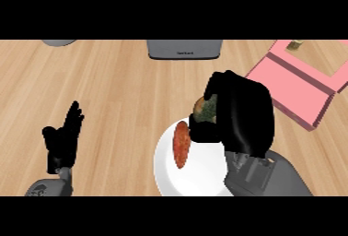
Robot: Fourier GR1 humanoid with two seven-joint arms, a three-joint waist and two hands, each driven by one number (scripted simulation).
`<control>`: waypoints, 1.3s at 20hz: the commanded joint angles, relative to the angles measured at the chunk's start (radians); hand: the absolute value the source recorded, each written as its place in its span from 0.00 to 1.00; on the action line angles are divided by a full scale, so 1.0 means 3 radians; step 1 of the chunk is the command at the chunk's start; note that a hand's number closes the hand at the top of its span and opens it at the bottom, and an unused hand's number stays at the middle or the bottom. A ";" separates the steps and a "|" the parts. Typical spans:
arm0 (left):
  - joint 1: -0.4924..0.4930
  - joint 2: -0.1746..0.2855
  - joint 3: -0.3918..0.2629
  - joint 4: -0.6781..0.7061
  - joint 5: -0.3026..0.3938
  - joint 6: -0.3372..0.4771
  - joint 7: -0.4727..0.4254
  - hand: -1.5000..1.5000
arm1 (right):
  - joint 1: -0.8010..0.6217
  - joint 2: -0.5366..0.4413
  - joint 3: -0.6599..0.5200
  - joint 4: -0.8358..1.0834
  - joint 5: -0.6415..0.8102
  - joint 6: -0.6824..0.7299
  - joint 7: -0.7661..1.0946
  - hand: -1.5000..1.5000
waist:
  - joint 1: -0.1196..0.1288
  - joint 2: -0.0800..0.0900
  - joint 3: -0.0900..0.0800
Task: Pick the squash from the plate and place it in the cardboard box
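The one squash (206, 108), mottled green-brown, is clasped in the curled fingers of the right hand (241, 115) over the far rim of the single white plate (166, 170), which also carries one reddish strip of food (181, 145). One pink box (292, 92) lies open to the right on the table (122, 92); one grey appliance (183, 50) beyond bears writing too small to read; the left hand (62, 140) rests open at left.

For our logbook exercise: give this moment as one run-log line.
right hand: shut on squash | squash: at plate edge | left hand: open, resting | box: pink, apart
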 commanded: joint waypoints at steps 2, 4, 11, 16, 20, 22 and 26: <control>-0.0044 0.0050 0.0066 0.0069 0.0003 -0.0047 -0.0036 0.50 | -0.0258 -0.0127 -0.0326 -0.0337 0.0109 0.0643 0.0377 1.00 | -0.0006 0.0004 -0.0001; 0.0096 0.0079 0.0046 -0.0077 0.0048 -0.0135 0.0009 0.50 | -0.0104 -0.0204 -0.0355 -0.0335 0.0198 0.0646 0.0322 1.00 | 0.0012 0.0001 0.0001; -0.0071 -0.0070 0.0017 0.0012 -0.0067 0.0013 0.0047 0.50 | -0.0186 -0.0593 -0.1165 -0.0092 0.0052 0.0358 -0.0396 1.00 | 0.0021 0.0018 0.0002; 0.0008 -0.0056 0.0038 -0.0065 -0.0069 -0.0029 0.0026 0.50 | -0.0232 -0.0931 -0.1782 0.0506 -0.0238 -0.0070 -0.1086 1.00 | 0.0036 0.0028 0.0003; -0.0153 0.0036 0.0111 -0.0022 -0.0034 -0.0138 0.0133 0.50 | -0.0314 -0.0852 -0.1839 0.1173 -0.0255 -0.0524 -0.1403 1.00 | 0.0051 0.0030 0.0003; -0.0142 -0.0108 0.0048 0.0018 -0.0115 -0.0018 0.0067 0.50 | -0.0319 -0.1065 -0.1995 0.1350 -0.0366 -0.0511 -0.1673 1.00 | 0.0041 0.0027 0.0003; 0.0072 -0.0085 -0.0001 -0.0267 -0.0111 -0.0061 0.0132 0.50 | -0.0608 -0.1147 -0.2194 0.2357 -0.0390 -0.1005 -0.2093 1.00 | 0.0103 0.0039 0.0005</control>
